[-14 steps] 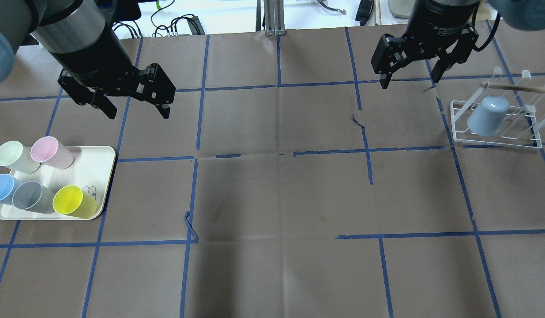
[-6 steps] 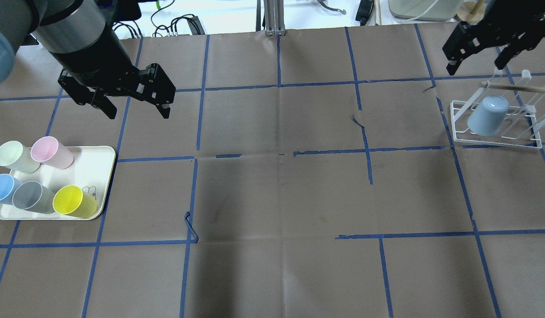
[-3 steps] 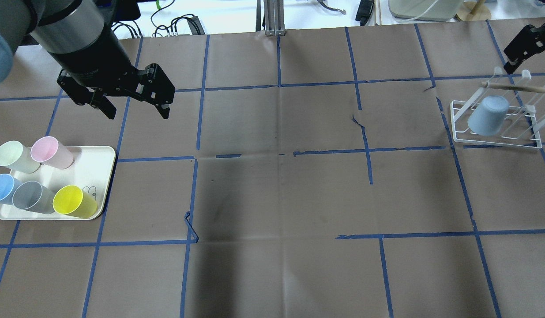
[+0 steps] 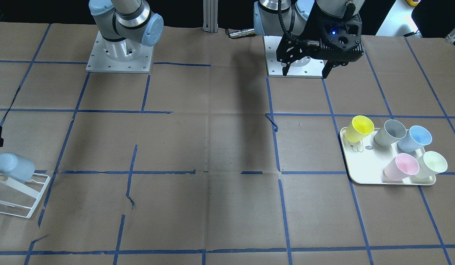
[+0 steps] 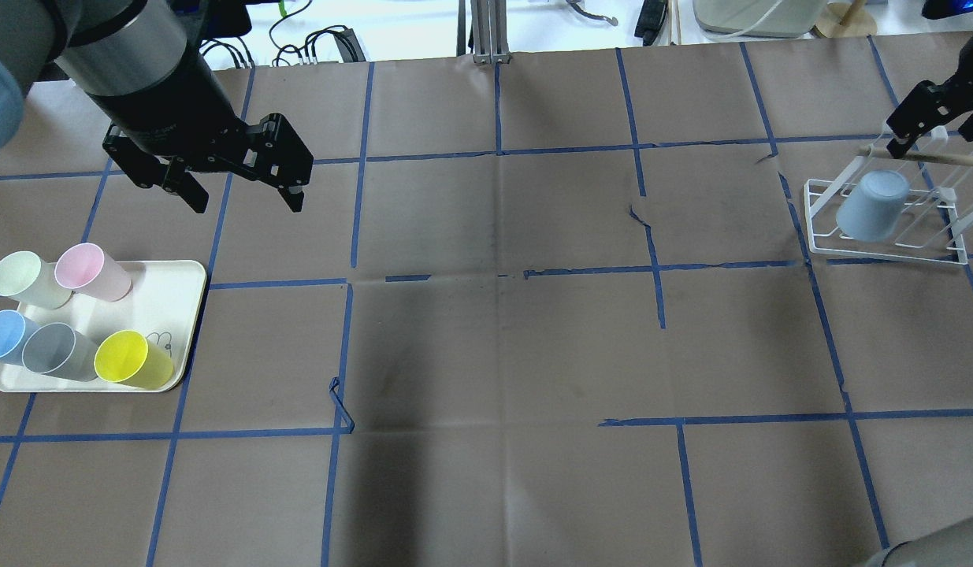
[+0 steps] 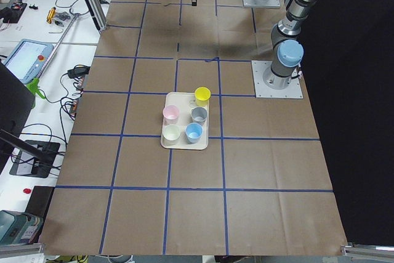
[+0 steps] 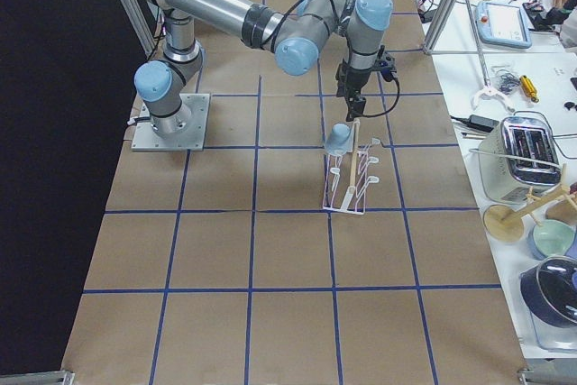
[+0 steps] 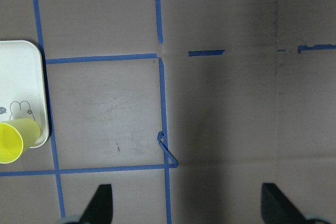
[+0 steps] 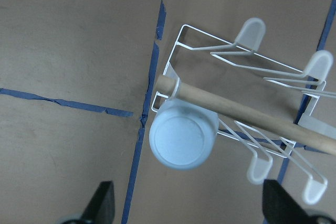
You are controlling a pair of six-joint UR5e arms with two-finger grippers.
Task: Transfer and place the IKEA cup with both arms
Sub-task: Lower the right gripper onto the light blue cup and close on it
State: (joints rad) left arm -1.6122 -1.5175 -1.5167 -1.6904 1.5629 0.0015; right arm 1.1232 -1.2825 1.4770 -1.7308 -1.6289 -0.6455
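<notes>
As the right end effector arrives above the IKEA cup, it gapes empty.

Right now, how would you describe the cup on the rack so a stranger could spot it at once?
At the end of the table on the robot's right stands a white wire rack. The cup is pale dusty blue and sits upside down, tilted, on it. All the other cups stand mouth up on the cream tray at the opposite end.
</notes>
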